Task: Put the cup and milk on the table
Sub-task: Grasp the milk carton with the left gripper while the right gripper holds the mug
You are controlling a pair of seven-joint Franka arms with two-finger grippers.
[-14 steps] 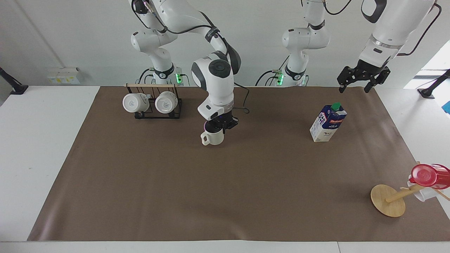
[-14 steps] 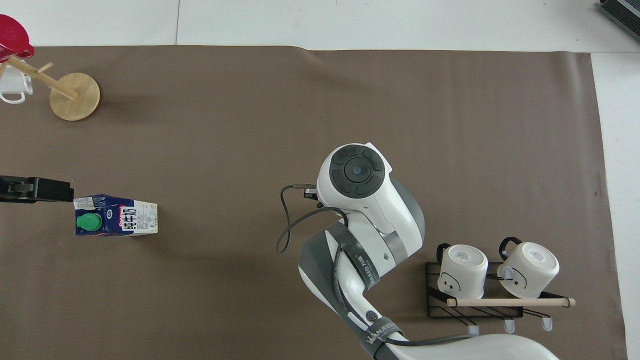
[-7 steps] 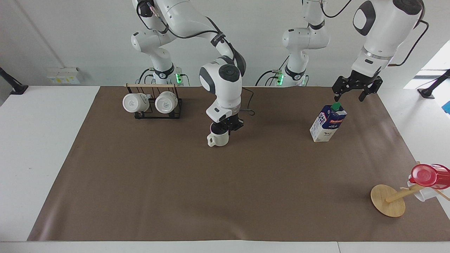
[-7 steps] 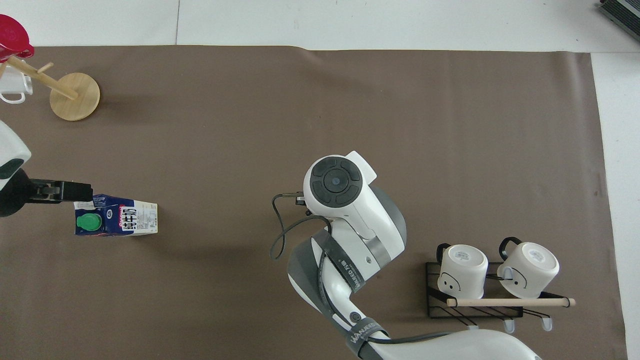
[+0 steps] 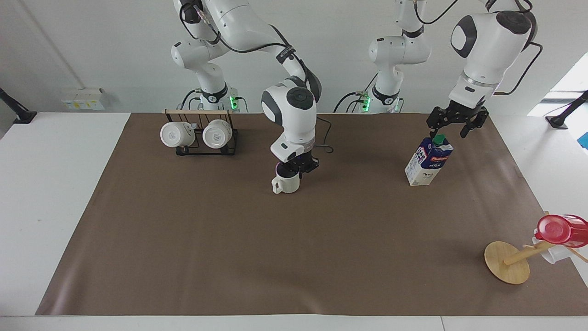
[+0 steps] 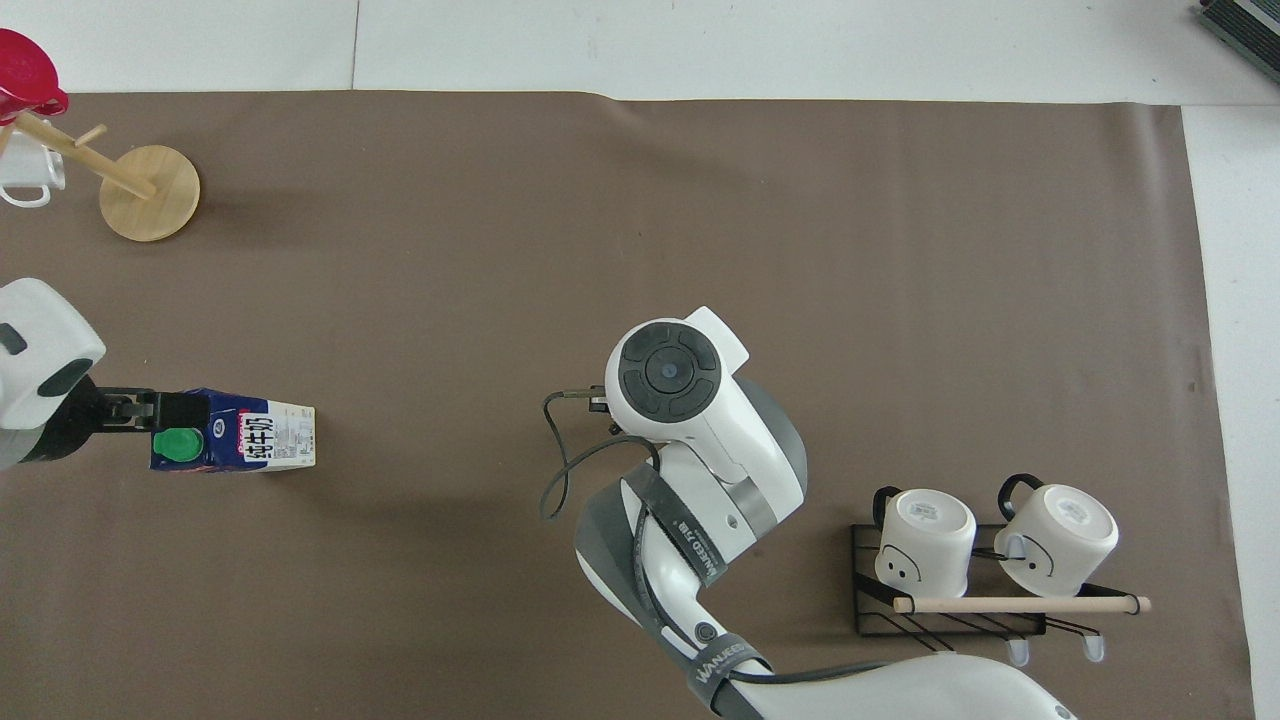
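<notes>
The cup (image 5: 287, 184), a cream-white mug with its handle toward the right arm's end, is upright at the middle of the table's brown sheet (image 5: 294, 257). My right gripper (image 5: 296, 169) is shut on the cup's rim from above. I cannot tell if the cup's base touches the sheet. In the overhead view the right arm's hand hides it. The milk (image 5: 428, 161) stands upright toward the left arm's end and also shows in the overhead view (image 6: 245, 437). My left gripper (image 5: 448, 130) is open just over the carton's green-capped top.
A black wire rack with two white mugs (image 5: 202, 135) stands near the right arm's base. An upright wooden stand (image 5: 506, 262) with a red cup (image 5: 560, 230) sits at the left arm's end, farthest from the robots.
The right gripper carried the cup a little toward the left arm's end and lower. The left gripper came down to just over the milk's top.
</notes>
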